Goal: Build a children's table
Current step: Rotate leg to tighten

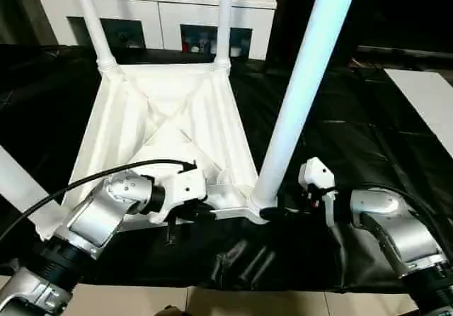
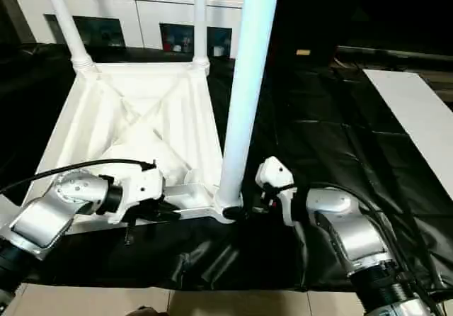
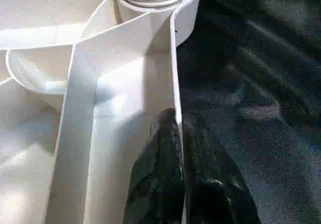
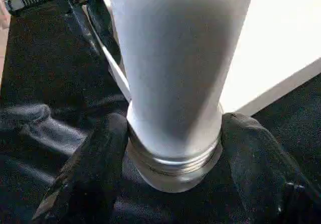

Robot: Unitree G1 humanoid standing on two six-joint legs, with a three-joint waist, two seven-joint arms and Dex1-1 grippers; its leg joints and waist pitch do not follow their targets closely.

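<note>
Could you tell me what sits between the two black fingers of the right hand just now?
The threaded base of the near right leg stands between the right hand's fingers, one on each side, in the right wrist view.

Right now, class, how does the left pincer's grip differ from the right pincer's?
The left pincer is pinched shut on the tabletop's thin rim wall; the right pincer stands wider, its fingers either side of the round leg's base. Both have black fingers and work at the tabletop's near edge.

You see the near leg [image 1: 297,96] glaring bluish-white, bleached towards twelve o'clock. The black cloth [image 1: 368,139] swallows detail; wrist views look soft.
</note>
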